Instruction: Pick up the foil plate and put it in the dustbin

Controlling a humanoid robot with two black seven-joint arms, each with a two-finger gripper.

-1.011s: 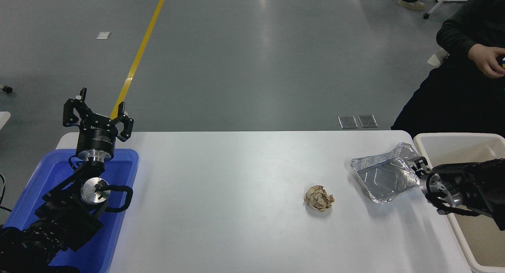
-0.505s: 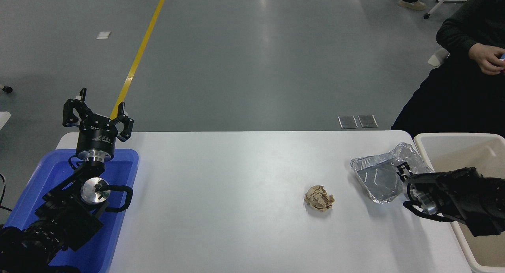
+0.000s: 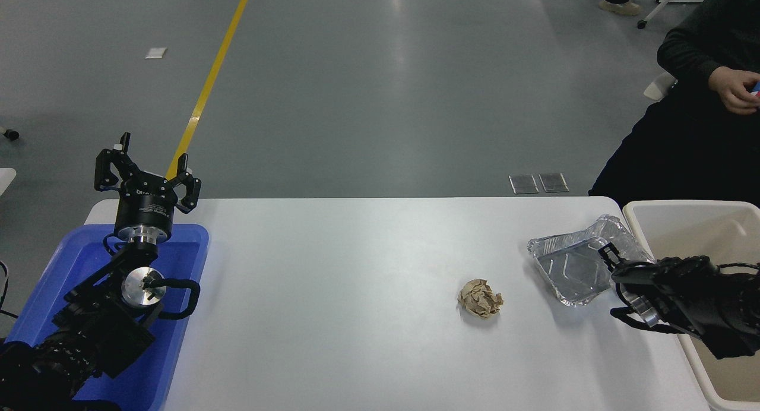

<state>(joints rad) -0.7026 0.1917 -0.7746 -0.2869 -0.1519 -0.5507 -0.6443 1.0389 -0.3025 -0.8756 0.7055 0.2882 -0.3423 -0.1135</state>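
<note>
The foil plate (image 3: 571,265), a shallow silver tray, lies on the white table (image 3: 356,268) at the right, with its far right corner bent upward. The dustbin (image 3: 683,206), a cream tub with a thick white rim, stands just right of it at the table's right edge. My right gripper (image 3: 609,261) reaches in from the right, across the tub's near left rim, and sits at the plate's right end. Its tip overlaps the plate's rim, so I cannot tell whether it grips. My left gripper (image 3: 147,164) is parked at the left, raised and open.
A crumpled brown paper ball (image 3: 480,299) lies left of the plate. A blue plastic bin (image 3: 190,244) stands under the left arm at the table's left edge. A person in dark clothes (image 3: 700,120) sits at the far right, hand (image 3: 736,91) off the table.
My right arm has moved slightly left and down at the plate's right end and turned its wrist a little. The plate, the paper ball and the left arm have not moved.
</note>
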